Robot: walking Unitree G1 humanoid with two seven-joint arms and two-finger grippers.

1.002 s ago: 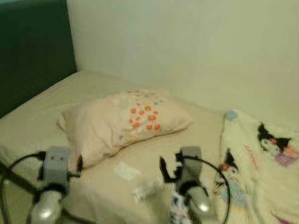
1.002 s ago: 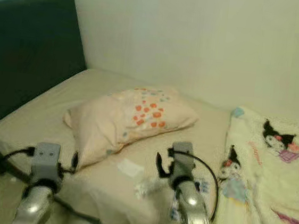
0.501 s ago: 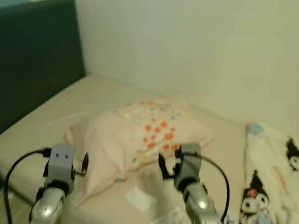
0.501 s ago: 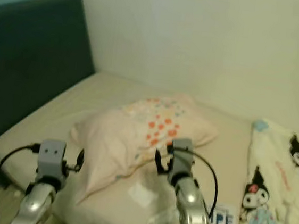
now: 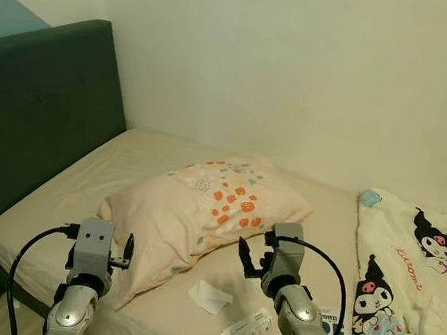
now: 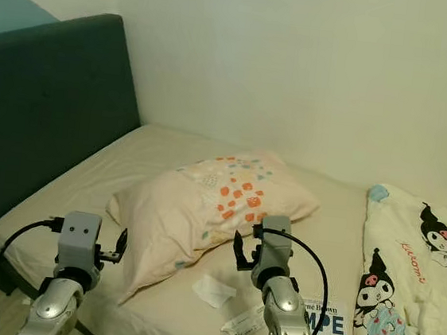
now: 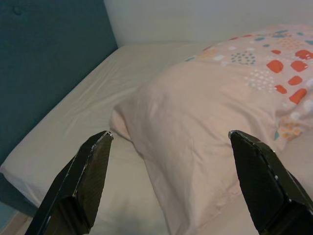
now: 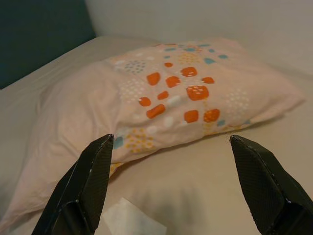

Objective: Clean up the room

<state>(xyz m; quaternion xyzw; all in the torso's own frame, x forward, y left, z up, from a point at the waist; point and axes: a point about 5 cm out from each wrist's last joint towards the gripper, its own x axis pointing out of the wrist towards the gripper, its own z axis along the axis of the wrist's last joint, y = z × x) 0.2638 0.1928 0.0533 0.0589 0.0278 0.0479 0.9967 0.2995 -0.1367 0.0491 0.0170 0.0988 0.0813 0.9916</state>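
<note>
The bed [image 5: 60, 198] ran along a pale wall [image 5: 297, 71], w/ a dark teal headboard [image 5: 38, 108] at the robot's left and a plain beige sheet. A cream blanket [image 5: 410, 291] lay bunched at the right side, printed w/ cartoon figures in black hoods; pink script beside one was too small to read. The pillow [image 5: 203, 213] lay mid-bed, tilted, pale pink w/ orange, teal and dotted patches toward its far end.

A book [image 6: 326, 334] lay near the front edge, just left of the blanket, partly behind the right arm. Its cover showed big dark letters "PE", w/ "Brown" above and "GIFTS" below; rest hidden. A white printed wrapper [image 5: 245, 330] lay left of the book, text illegible. A scrap of white paper [image 5: 210, 297] lay just beside the pillow's near edge.

Left gripper [image 7: 168, 134] hung over the pillow's near-left corner, fingers spread wide, holding nothing. Right gripper [image 8: 171, 139] hung over the sheet just in front of the pillow, also spread wide & empty, w/ the paper below it.
</note>
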